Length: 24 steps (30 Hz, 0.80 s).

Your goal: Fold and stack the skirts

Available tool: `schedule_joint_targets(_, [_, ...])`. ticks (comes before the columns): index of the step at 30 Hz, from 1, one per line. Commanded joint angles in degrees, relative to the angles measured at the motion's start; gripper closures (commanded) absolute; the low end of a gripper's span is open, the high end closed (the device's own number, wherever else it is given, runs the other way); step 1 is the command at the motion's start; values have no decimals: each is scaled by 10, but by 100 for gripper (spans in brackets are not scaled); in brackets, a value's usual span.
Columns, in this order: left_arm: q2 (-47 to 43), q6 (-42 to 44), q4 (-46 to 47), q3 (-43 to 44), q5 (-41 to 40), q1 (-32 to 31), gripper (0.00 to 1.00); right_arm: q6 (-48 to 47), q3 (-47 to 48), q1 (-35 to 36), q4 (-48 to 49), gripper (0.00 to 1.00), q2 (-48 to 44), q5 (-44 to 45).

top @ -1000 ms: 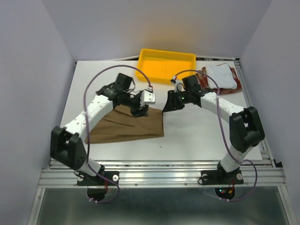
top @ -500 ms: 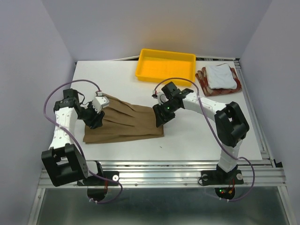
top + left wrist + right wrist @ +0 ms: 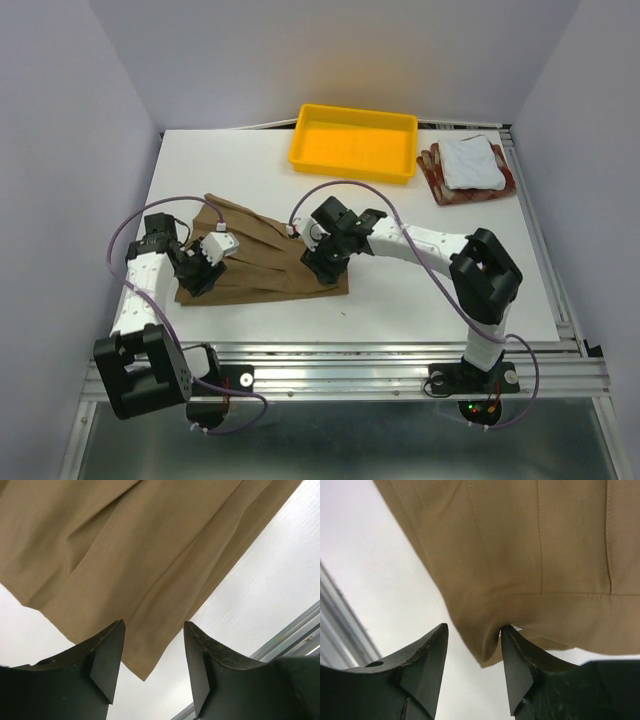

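The tan-brown pleated skirt (image 3: pixel 262 255) lies spread flat on the table at front left. My left gripper (image 3: pixel 197 278) is low over its near-left corner. In the left wrist view the jaws (image 3: pixel 153 625) stand open, and the skirt's corner (image 3: pixel 142 655) lies between the fingers, unclamped. My right gripper (image 3: pixel 322 268) is at the near-right corner and open (image 3: pixel 474 627). A folded hem edge (image 3: pixel 490 640) sits between its fingers and touches the right finger (image 3: pixel 517 655). The white skirt (image 3: pixel 470 160) lies folded on the red-and-beige checked skirt (image 3: pixel 440 185) at back right.
A yellow plastic tray (image 3: pixel 352 150) stands at the back centre. The table's front edge with its aluminium rail (image 3: pixel 340 350) runs just behind both arm bases. Grey walls close in the left and right sides.
The left arm swung from the skirt's middle out to its left corner. The right arm came forward and left, down to the right corner. The tan skirt still lies spread out.
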Motion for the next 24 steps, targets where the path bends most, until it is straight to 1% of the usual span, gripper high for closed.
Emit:
schedule_joint_targets(1, [62,6,16,2,-41,-9,43,-51,12,-4,35,49,51,53])
schedule_joint_targets(3, [80,14,28,-12,-61,-12,48,-63,-1,-4,34,53,66,67])
schedule_joint_targets(4, [89,14,38,-29,-82,-16,52,-64,-19,-4,33,54,68,72])
schedule_joint_targets(7, [125,8,86,-46,-122,-21,56,-60,-48,-4,22,59,52,82])
schedule_joint_targets(8, [140,-6,98,-47,-127,-20,63,-60,-70,-4,20,64,42,91])
schedule_joint_targets(9, [155,-11,118,-43,-132,-20,65,-57,-84,-4,19,66,30,95])
schedule_joint_targets(10, [187,-22,136,-31,-133,-20,70,-51,-111,-4,19,76,4,103])
schedule_joint_targets(11, [202,-31,146,-21,-132,-20,73,-47,-111,-4,18,81,-6,107])
schedule_joint_targets(12, [234,-38,151,-9,-124,-20,74,-41,-135,-4,14,88,-14,106])
schedule_joint_targets(13, [252,-43,155,6,-119,-22,77,-38,-146,-4,7,92,-22,103])
schedule_joint_targets(14, [270,-52,160,43,-114,-23,81,-36,-159,-4,6,98,-34,99])
schedule_joint_targets(15, [307,-67,166,65,-108,-29,82,-29,-180,-4,6,99,-38,87])
schedule_joint_targets(16, [325,-72,166,86,-106,-35,83,-27,-186,-4,3,99,-41,76])
schedule_joint_targets(17, [342,-77,168,128,-107,-48,83,-25,-189,-4,-1,99,-40,44])
schedule_joint_targets(19, [378,-84,169,165,-106,-66,83,-28,-177,-4,-20,99,-34,-5])
schedule_joint_targets(20, [388,-84,170,197,-107,-75,80,-30,-165,1,-27,84,-31,-57])
schedule_joint_targets(21, [402,-88,177,212,-107,-90,78,-39,-153,1,-40,72,-27,-81])
schedule_joint_targets(22, [408,-90,179,240,-103,-95,75,-42,-122,1,-48,66,-27,-104])
schedule_joint_targets(23, [413,-93,177,255,-97,-98,70,-42,-106,1,-51,60,-30,-136])
schedule_joint_targets(24, [421,-101,171,290,-73,-99,63,-52,-75,1,-61,54,-41,-151])
